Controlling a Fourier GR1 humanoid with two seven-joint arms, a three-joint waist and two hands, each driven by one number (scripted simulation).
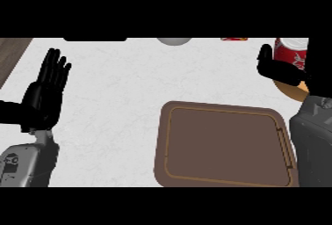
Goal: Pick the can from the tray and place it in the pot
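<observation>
My right hand (280, 69) is at the far right, curled round a red can (293, 55) with a white top, which it holds upright. Just below the hand a tan, rounded rim (290, 90) shows; it may be the pot, mostly hidden by my right forearm (314, 140). The brown tray (224, 145) lies flat in the lower middle with nothing on it. The can is up and to the right of the tray, beyond its far right corner. My left hand (44, 94) rests open at the left edge, fingers up.
A white rounded object (174, 41), a small red item (233, 38) and a dark shape (95, 39) sit along the counter's far edge. A wooden strip (12, 55) borders the white counter (117, 88) at the upper left.
</observation>
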